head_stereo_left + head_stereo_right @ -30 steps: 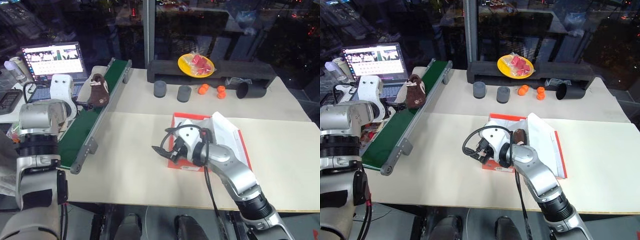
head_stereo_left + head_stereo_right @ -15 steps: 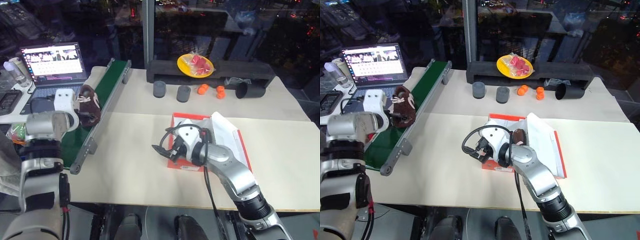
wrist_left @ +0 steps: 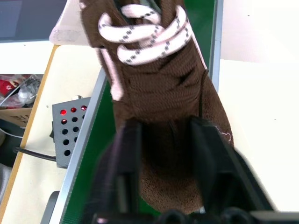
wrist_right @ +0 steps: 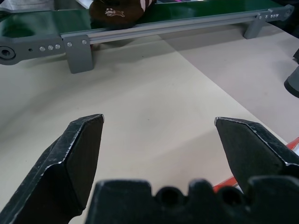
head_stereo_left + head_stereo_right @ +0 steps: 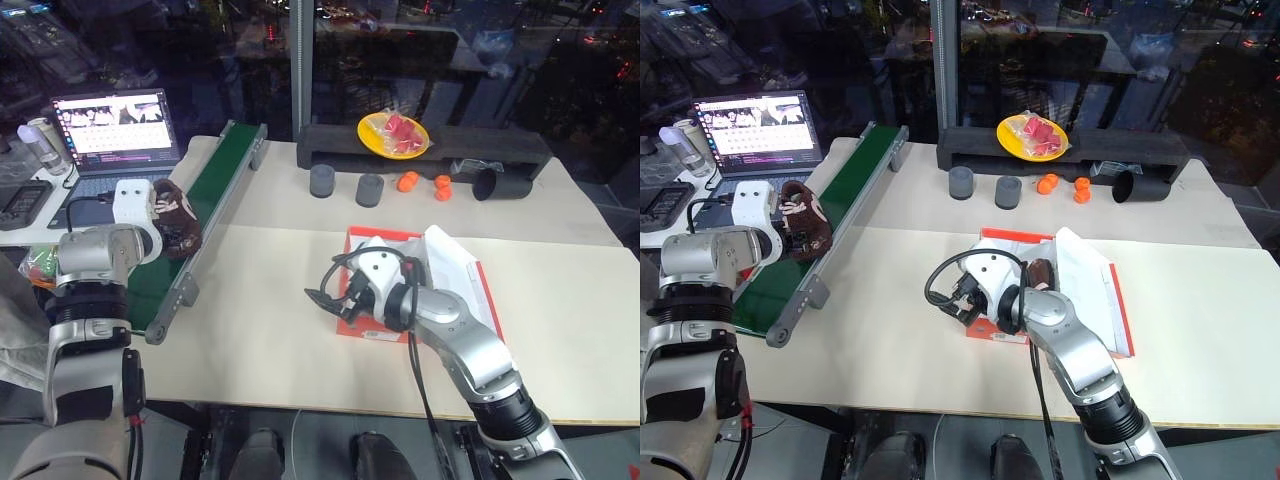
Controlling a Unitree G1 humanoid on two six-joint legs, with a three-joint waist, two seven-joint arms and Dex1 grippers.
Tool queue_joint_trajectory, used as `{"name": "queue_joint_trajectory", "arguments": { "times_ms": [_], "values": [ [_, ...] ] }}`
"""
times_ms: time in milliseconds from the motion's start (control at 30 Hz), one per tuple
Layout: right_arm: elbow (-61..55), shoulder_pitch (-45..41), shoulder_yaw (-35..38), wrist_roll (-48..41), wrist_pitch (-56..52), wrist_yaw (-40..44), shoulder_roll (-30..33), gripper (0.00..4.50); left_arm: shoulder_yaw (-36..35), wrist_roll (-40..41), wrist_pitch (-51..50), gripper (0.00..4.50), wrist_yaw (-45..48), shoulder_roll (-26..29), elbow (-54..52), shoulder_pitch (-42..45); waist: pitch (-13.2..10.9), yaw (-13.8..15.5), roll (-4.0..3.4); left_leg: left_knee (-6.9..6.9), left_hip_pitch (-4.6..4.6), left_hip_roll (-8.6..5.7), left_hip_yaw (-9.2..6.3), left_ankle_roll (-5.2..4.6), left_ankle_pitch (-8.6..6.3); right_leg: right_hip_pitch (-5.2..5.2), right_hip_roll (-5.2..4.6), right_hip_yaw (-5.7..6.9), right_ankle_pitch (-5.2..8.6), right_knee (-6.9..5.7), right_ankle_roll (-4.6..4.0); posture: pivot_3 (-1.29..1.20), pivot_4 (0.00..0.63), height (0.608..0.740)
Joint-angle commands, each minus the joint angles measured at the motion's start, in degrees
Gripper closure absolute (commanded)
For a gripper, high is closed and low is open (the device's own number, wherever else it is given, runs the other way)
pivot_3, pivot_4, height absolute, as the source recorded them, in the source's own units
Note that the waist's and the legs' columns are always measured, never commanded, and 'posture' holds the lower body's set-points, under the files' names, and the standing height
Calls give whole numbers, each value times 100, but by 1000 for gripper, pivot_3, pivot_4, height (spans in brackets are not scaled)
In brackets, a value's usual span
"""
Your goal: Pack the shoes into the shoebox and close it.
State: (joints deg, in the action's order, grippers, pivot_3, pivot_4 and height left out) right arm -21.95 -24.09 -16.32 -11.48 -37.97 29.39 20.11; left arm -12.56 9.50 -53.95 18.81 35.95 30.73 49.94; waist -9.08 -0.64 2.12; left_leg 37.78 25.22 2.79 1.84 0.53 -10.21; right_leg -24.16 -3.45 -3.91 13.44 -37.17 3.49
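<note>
left gripper (image 3: 163,154): clamped on shoe (image 3: 159,93) on the green conveyor (image 5: 215,185), table's left edge (toe visible)
right gripper (image 4: 159,140): wide apart, holding nothing
shoebox (image 5: 480,285): mid-table, largely hidden by right arm

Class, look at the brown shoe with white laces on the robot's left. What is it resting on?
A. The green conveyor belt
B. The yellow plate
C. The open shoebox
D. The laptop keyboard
A: the left gripper is shut on the shoe, which lies on the green conveyor belt, beside the laptop.
</note>
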Motion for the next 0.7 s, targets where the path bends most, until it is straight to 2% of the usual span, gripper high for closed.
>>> {"name": "queue_joint_trajectory", "arguments": {
  "times_ms": [33,133,200,300,400,533,700],
  "values": [
    [-257,-47,167,-23,-24,-49,-12,0,44,-13,-34,3351,-28,-56,91,29,0,1,0,0,0,0,0,0,0,0,0,0,0,0,0,0,150,719],
    [-257,-47,174,-19,-38,-64,-15,0,-2,-14,72,3351,-113,-108,106,39,0,3,0,0,0,0,0,0,0,0,0,0,0,0,0,0,150,719],
    [-259,-47,177,-18,-46,-75,-19,0,-204,69,490,3351,-246,-234,42,77,0,13,0,0,0,0,0,0,0,1,0,0,0,0,0,0,150,719],
    [-202,-88,291,-74,-127,-171,-113,0,-865,548,1699,3351,-378,-711,-559,243,-2,69,4,1,3,0,-1,1,2,-1,0,1,-1,1,0,0,150,719],
    [-77,-219,571,-239,-409,-348,-320,0,-1013,790,2079,3351,-332,-1018,-1009,243,-11,95,24,6,33,1,-3,3,2,-18,-1,2,-3,7,-2,0,150,719],
    [440,-674,1519,-805,-1450,-840,-860,0,-869,1219,1950,3351,-244,-1484,-1691,107,-10,46,25,4,40,0,-1,4,-4,-21,-3,0,-4,17,-1,0,150,719],
    [1120,-1906,3660,-2101,-2446,-1966,-1918,0,-318,1606,1470,3351,51,-2002,-2602,-281,-10,0,25,3,39,1,-3,4,-4,-21,-3,0,-4,11,-1,0,150,719]
  ]
}}
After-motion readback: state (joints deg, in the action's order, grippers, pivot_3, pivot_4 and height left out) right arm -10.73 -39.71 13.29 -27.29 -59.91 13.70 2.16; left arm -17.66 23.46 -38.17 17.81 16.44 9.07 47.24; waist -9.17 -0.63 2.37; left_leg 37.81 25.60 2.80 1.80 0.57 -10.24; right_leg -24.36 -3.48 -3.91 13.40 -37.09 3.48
